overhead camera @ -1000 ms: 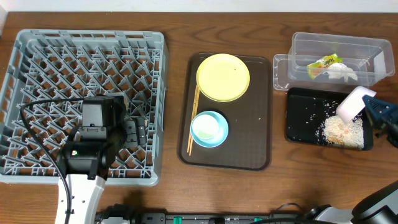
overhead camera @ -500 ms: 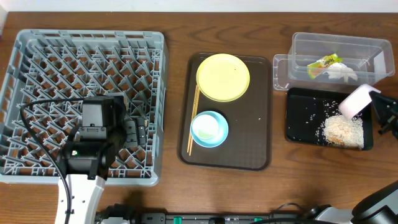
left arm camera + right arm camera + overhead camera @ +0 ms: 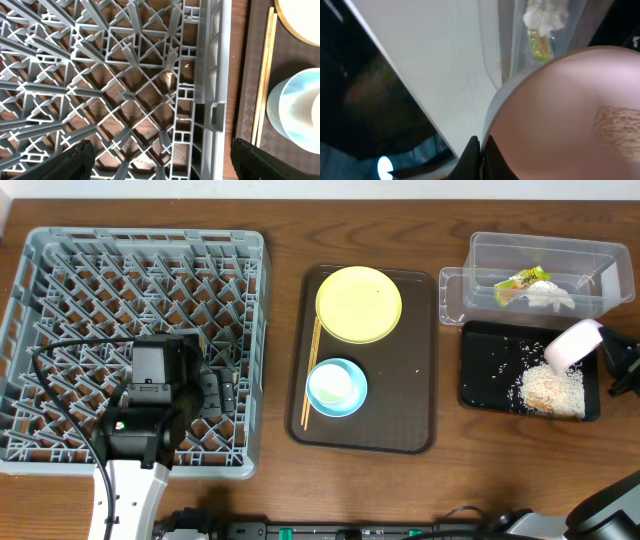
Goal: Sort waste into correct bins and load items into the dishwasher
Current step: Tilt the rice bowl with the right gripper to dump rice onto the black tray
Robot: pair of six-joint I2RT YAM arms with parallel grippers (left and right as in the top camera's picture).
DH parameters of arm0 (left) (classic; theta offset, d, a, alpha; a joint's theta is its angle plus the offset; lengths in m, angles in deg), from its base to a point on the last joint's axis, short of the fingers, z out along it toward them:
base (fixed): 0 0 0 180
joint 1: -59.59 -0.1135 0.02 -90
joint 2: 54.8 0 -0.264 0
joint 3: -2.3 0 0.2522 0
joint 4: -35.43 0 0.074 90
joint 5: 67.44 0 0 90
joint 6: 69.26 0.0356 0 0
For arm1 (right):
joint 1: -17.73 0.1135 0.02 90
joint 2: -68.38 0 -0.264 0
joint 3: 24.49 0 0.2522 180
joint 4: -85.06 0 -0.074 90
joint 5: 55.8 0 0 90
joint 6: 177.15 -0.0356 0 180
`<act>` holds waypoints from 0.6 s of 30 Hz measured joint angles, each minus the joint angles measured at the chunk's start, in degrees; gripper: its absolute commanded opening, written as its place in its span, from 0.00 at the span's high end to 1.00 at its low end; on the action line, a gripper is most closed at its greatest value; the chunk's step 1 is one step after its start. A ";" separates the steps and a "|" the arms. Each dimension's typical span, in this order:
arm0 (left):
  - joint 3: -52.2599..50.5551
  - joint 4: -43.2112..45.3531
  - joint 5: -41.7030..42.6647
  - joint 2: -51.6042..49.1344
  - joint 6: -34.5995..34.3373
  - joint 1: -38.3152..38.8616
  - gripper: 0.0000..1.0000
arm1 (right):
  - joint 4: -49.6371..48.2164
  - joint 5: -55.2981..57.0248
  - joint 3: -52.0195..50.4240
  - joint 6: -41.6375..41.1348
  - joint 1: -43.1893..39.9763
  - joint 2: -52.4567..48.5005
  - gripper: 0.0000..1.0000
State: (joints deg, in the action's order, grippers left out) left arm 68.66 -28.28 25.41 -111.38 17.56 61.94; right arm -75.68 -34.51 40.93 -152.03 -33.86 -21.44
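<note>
One white bowl (image 3: 571, 345) hangs tilted over the far right corner of the black tray (image 3: 480, 370). The right gripper (image 3: 480, 148) has its jaws closed on the bowl's rim, with the wall pinched between the fingers. The wrist view shows a rice smear inside the bowl. A heap of rice (image 3: 552, 391) fills the tray's right half, and loose grains are scattered over its left half.

Edges: the black tray's far edge lies just beside the clear tub (image 3: 480, 255); cannot tell whether they touch. The tub holds the wrapper (image 3: 523, 280) and a white wad (image 3: 553, 297). Both bins sit near the right border of the overhead view. The right arm enters from that side, so there is little room there. A bare strip of surface (image 3: 448, 380) separates the black tray from the brown tray (image 3: 400, 425).

On the brown tray, the plate (image 3: 358, 304) is at the far end and the blue bowl (image 3: 336, 387) sits nearer, apart from the plate. The chopsticks (image 3: 311, 370) lie along the left rim, just beside the blue bowl. The tray's right half is mostly bare.

A second bare strip of surface runs between the brown tray and the rack (image 3: 60, 280). The left gripper (image 3: 165, 165) hovers over the near part of the rack's right wall, jaws spread wide with nothing between them and the pegs below.
</note>
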 measured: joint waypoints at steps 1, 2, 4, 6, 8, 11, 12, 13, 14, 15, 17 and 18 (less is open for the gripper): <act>0.00 0.00 0.00 0.00 0.00 0.00 0.11 | 0.00 0.28 0.00 -0.66 0.00 0.00 0.99; 0.00 0.00 0.00 0.00 0.00 0.00 0.11 | -0.02 0.70 0.00 -1.53 0.00 0.00 0.99; 0.00 0.00 0.00 0.00 0.00 0.00 0.11 | -0.26 1.25 0.00 -2.56 0.00 0.00 0.99; 0.00 0.00 0.00 0.00 -0.02 0.00 0.11 | -1.05 1.27 0.00 -2.75 0.02 0.00 0.99; 0.00 0.00 0.00 0.00 0.00 0.00 0.11 | -2.93 0.98 -0.02 -2.08 0.11 0.00 0.99; 0.00 0.00 0.00 0.00 0.00 0.00 0.11 | -5.77 -1.22 -0.02 1.11 0.66 0.00 0.99; 0.00 0.02 -0.02 0.00 0.00 0.00 0.11 | -5.99 -2.32 -0.02 2.56 0.96 0.00 0.99; 0.00 0.00 -0.02 0.00 0.00 0.00 0.11 | -6.23 -3.65 -0.02 4.50 1.40 0.00 0.99; 0.00 0.00 -0.02 0.00 0.00 0.00 0.11 | -6.36 -4.87 -0.02 6.64 1.62 0.00 0.99; 0.00 0.00 0.00 0.00 0.00 0.00 0.11 | -6.60 -6.36 -0.02 9.11 1.99 0.00 0.99; 0.00 0.00 0.00 0.00 -0.02 0.00 0.11 | -6.64 -9.88 -0.02 14.84 2.54 0.00 0.99; 0.00 0.00 0.00 0.00 -0.02 0.00 0.11 | -6.64 -11.43 -0.02 17.35 2.73 0.00 0.99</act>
State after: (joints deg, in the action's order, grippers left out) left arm 68.66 -28.28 25.41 -111.38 17.54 61.94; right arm -82.33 -45.94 40.91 -134.68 -31.13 -21.44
